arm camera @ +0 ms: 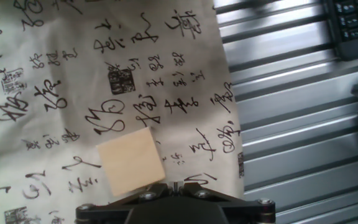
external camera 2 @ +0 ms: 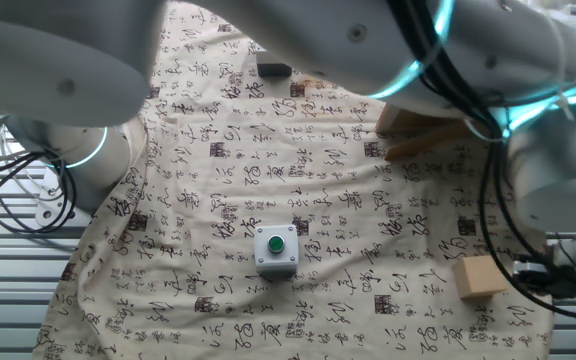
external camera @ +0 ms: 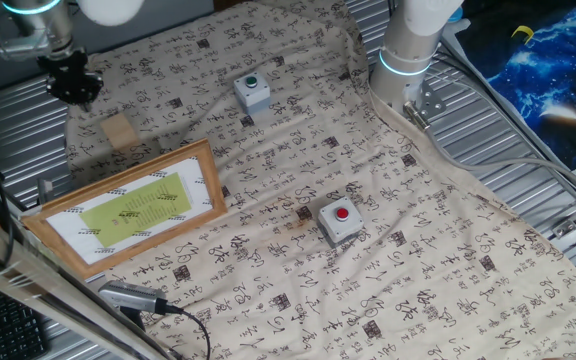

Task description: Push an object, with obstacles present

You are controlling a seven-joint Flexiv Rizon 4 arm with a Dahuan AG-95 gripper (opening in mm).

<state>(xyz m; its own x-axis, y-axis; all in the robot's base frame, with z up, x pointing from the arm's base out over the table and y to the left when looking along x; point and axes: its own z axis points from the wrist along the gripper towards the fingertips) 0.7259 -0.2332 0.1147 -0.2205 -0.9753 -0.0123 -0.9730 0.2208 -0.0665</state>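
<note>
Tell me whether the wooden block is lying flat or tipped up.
Flat. The block rests with a broad face on the cloth in the hand view, with no edge lifted in either fixed view.

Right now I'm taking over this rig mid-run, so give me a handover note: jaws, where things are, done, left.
Gripper: just above the wooden block; the jaws are closed.
Block: on the cloth near its edge, close to the picture frame.
Green button box and red button box: farther out on the cloth.
Done: gripper placed by the block.
Left: push it past the obstacles.
</note>
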